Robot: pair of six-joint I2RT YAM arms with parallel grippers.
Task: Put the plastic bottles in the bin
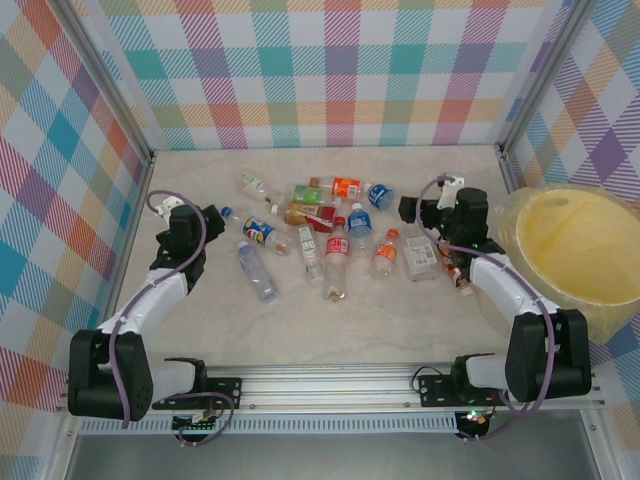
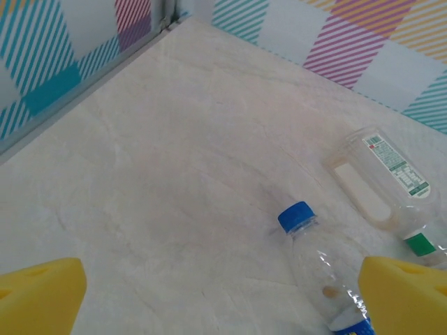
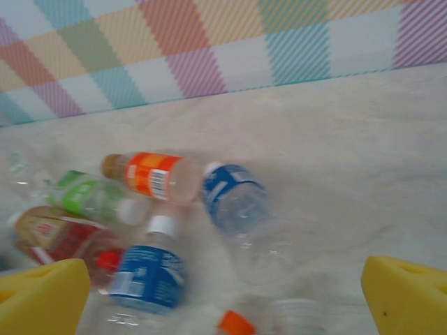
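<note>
Several plastic bottles [image 1: 330, 225] lie scattered across the middle of the pale table. The bin [image 1: 585, 250], a wide pale yellow tub, stands at the right edge. My left gripper [image 1: 195, 222] hovers at the left end of the cluster. In the left wrist view that gripper [image 2: 223, 307] is open, and a clear blue-capped bottle [image 2: 325, 262] lies by its right pad. My right gripper [image 1: 440, 212] sits between the cluster and the bin. Seen from the right wrist, this gripper [image 3: 223, 307] is open, with an orange-labelled bottle [image 3: 150, 174] and a blue-labelled bottle [image 3: 230, 199] lying ahead of it.
Plaid walls close the table at the back and both sides, with a corner post [image 2: 164, 14] near the left arm. A metal rail [image 1: 330, 380] runs along the near edge. A flat clear bottle with a green cap [image 2: 380, 178] lies to the right in the left wrist view.
</note>
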